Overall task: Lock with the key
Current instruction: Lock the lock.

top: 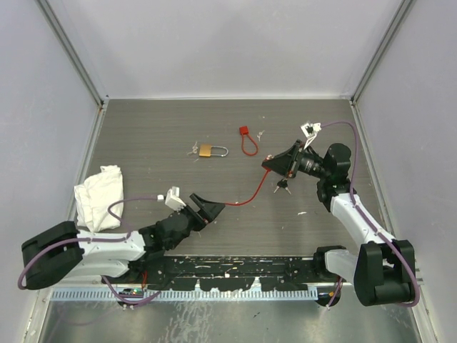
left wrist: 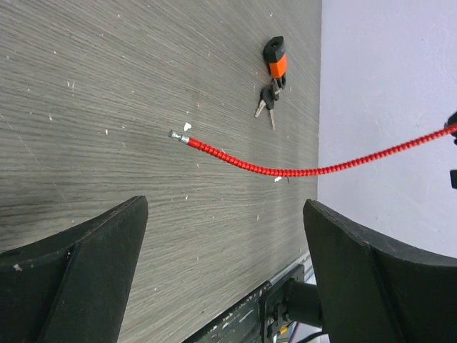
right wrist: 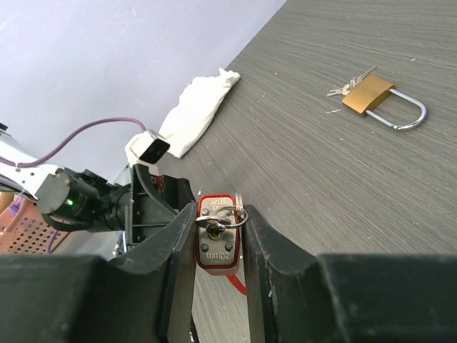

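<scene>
So the right claw (right wrist: 219, 216) is clamped on a little red padlock (right wrist: 216, 250), which has a red casing, a silver face plate with stamped lettering and a thin wire ring across the keyhole. It's up over the right side of the desk (top: 157, 121), about mid-depth. A red ribbed cable (left wrist: 250, 166) runs from it in a slack curve above the grey wood-grain top and ends in a small metal tip (left wrist: 176, 134) right in front of the left claw (left wrist: 225, 214). That one's chunky black fingers are spread wide with nothing between them. The keys (left wrist: 266, 106) – dark heads, skinny silver blades – lie flat on the desk just on the near side of the right claw, clear of the cable. A small orange-and-black piece (left wrist: 275, 57) sits right next to them; can't tell what it is. Toward the far edge, around the middle, there's a brass padlock (top: 207, 150) with a shiny steel shackle, and another red lock (top: 244, 131) with its cable looped. Crumpled white cloth (top: 98, 196) by the left edge.
</scene>
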Controlling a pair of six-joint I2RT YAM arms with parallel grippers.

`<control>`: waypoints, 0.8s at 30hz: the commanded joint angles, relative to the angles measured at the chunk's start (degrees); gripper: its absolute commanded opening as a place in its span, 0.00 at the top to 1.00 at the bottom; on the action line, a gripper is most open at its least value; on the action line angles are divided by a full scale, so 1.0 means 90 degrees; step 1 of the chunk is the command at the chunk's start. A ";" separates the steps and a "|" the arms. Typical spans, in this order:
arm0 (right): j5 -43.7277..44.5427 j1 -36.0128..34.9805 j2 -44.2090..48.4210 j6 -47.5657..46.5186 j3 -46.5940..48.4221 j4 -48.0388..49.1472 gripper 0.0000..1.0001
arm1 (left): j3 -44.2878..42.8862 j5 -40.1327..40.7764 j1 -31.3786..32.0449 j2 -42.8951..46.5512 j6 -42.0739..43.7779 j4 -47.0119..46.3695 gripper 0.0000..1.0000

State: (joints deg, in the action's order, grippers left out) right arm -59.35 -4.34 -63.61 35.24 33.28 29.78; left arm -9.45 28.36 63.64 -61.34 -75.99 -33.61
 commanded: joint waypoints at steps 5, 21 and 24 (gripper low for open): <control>0.0198 0.0023 0.0137 0.0689 -0.0118 0.1064 0.99 | -0.0684 0.0737 0.0142 -0.1542 -0.1218 -0.1392 0.16; 0.0199 0.0023 0.0124 0.0767 -0.0199 0.1164 0.99 | -0.0989 0.2027 0.0456 -0.4375 -0.2701 -0.4299 0.48; 0.0188 0.0023 0.0113 0.0761 -0.0202 0.1169 0.99 | -0.1105 0.2005 0.0459 -0.4986 -0.2800 -0.5111 0.59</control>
State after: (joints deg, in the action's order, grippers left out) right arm -57.93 -4.32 -63.64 41.17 30.94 36.07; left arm -17.28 43.05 67.53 -101.43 -99.33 -65.04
